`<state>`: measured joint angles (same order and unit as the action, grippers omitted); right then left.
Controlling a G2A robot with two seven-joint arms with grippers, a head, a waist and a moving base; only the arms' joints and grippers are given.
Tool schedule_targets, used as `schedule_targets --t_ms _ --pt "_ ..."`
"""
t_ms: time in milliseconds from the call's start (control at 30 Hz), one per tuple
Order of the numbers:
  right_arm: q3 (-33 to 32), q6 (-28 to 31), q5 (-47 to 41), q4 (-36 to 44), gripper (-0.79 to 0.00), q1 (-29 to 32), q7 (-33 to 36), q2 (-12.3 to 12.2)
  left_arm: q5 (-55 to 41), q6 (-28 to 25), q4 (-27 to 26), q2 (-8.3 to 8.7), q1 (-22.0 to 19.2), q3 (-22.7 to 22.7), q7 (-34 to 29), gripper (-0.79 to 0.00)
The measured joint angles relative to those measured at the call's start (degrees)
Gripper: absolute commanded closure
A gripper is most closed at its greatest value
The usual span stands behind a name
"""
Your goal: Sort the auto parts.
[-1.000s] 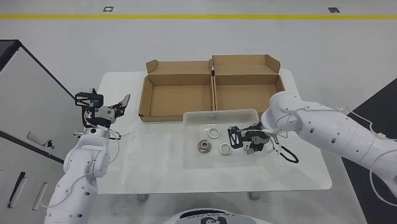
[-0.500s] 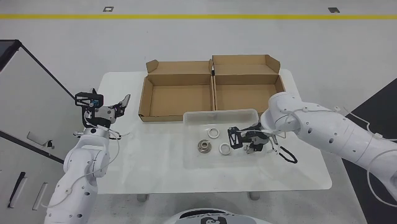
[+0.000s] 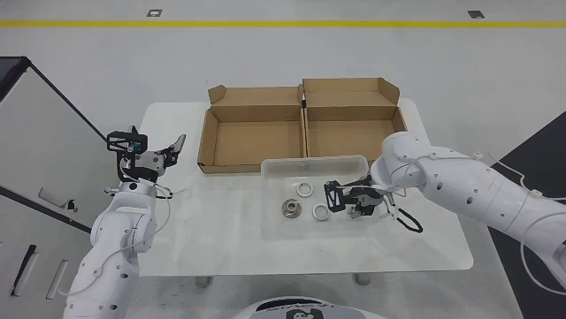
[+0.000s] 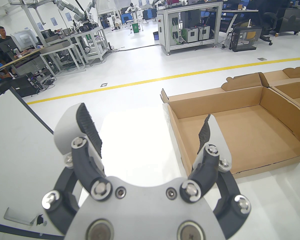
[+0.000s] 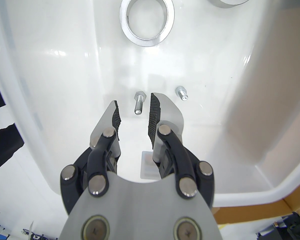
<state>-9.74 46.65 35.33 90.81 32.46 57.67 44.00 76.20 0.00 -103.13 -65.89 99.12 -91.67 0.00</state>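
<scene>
Auto parts [image 3: 321, 213] – where are they found right now, and is anything held by the grippers?

re: all of them are found inside the white plastic tray [image 3: 314, 162], which is set near the middle of the white table [image 3: 221, 248]. Two metal rings [image 5: 147, 17] and a grey flanged part [image 3: 289, 207] are laid toward the tray's left end. A long bolt [image 5: 139, 103] and a short bolt [image 5: 182, 93] are laid on the tray floor nearer its right end, close together but apart. Nothing's gripped tbh. The right gripper [image 5: 134, 100] is positioned down inside the tray with its fingers parted a little, and the long bolt is lined up with the gap at the fingertips. Contact can't be made out. The left gripper [image 4: 145, 112] is spread wide above the table near its left edge, well apart from the tray.

ok, and the surface / room?

re: two open cardboard boxes are placed side by side, touching, just beyond the tray: the left box [image 3: 252, 142] and the right box [image 3: 349, 138], flaps folded up at the far side. The table top is plain glossy white. A white panel [image 3: 35, 133] is propped at a slant just off the table's left side. The pale grey floor [image 3: 398, 54] is crossed by a yellow line [image 3: 283, 24] well beyond the table, and workbenches [image 4: 190, 18] with monitors are seen farther back in the left wrist view.
</scene>
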Motion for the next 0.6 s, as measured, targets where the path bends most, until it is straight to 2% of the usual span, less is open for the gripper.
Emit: schedule_targets --t_ms 200,600 --pt "0.0 -0.15 0.11 -0.33 -0.234 0.17 0.15 0.23 0.0 0.0 0.0 0.0 0.0 0.0 0.0 -0.785" --pt "0.0 -0.22 -0.08 -0.91 -0.126 0.11 0.23 0.62 0.0 0.0 0.0 0.0 0.0 0.0 0.0 -0.785"
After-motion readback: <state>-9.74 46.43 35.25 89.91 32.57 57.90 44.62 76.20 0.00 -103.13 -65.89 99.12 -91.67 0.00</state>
